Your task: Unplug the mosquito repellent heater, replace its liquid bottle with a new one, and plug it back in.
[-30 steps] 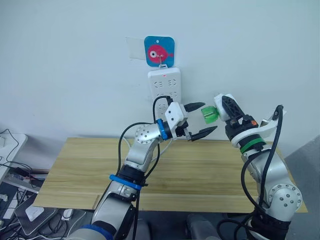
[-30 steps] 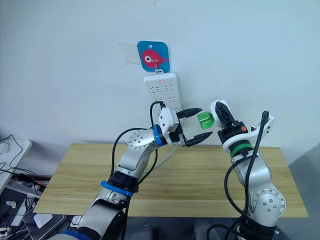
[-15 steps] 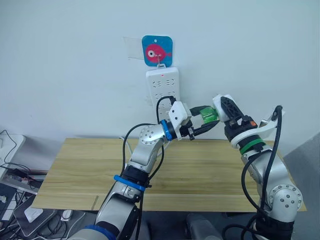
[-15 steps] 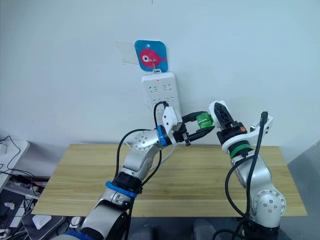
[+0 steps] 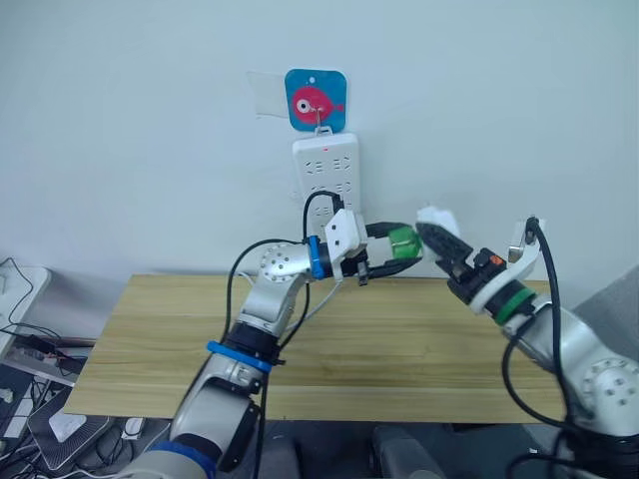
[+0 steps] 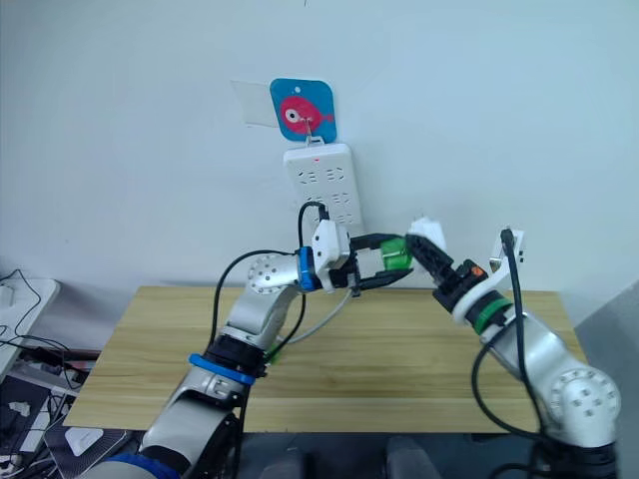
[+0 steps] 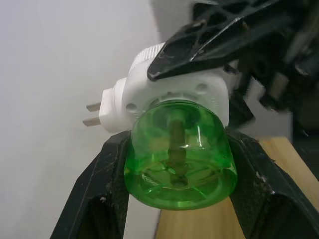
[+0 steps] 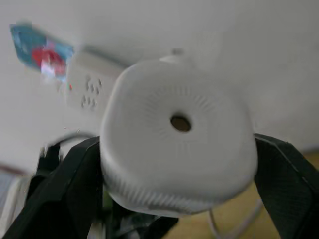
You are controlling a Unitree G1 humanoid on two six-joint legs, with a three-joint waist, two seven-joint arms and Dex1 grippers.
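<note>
**Left wrist view: both tools on the heater unit**

Left tool [image 7: 177,199] clamped on green liquid bottle [image 7: 178,154], fingers [image 7: 97,194] pressed against both sides. Right tool [image 8: 179,199] opening around white mosquito repellent heater [image 8: 177,137]. Held in mid-air above tabletop [image 5: 399,339], just below and right of wall power strip [image 5: 326,170], plug prongs bare.

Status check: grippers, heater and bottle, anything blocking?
Right gripper opening around heater, unplugged, above the table. Left gripper shut on green bottle, still seated in heater. Nothing blocking.
</note>
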